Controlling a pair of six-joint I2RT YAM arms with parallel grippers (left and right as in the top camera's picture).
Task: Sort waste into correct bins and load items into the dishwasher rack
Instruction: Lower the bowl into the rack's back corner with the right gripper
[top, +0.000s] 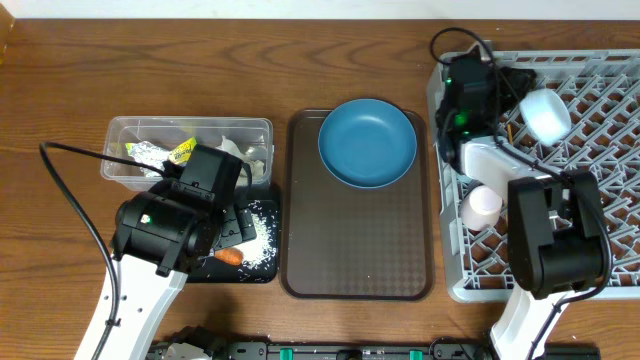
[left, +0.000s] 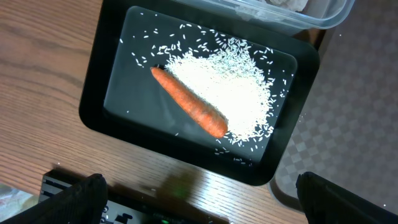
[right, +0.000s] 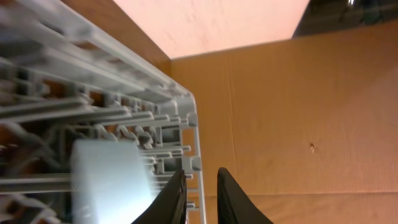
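One stiff, slick plate (top: 367, 142) at the tray's (top: 355, 240) far edge, we judged, wanted a rim pinch; left gripper (left: 202, 202) gaped, right gripper (right: 200, 196) barely parted

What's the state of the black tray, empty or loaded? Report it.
Loaded. The black tray holds a carrot and a spread of white rice, with loose grains scattered across its floor.
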